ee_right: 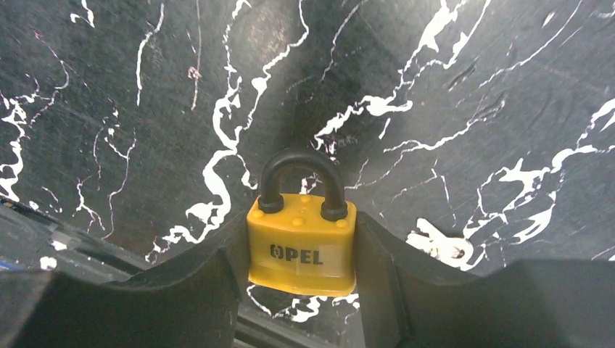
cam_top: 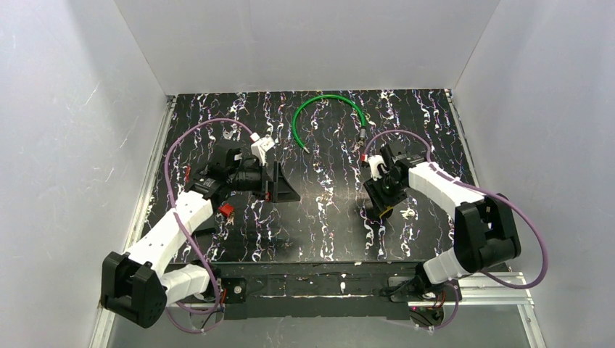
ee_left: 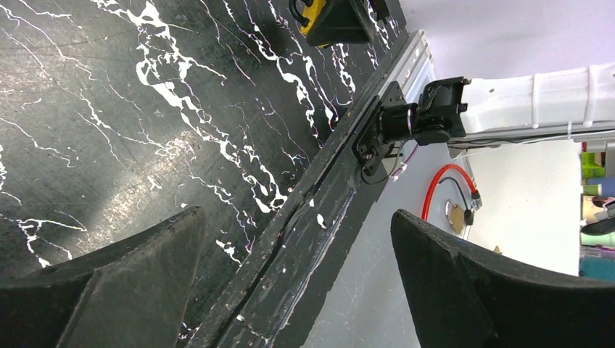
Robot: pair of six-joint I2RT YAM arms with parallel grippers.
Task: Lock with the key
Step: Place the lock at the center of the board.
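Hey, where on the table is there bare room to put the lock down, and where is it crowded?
Bare: the middle strip between the open left gripper and the right gripper holding the lock, and the far left corner. Crowded: around the green cable at the far edge.

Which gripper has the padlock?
The right gripper, shut on the sides of the yellow padlock; the left gripper stands wide open and empty.
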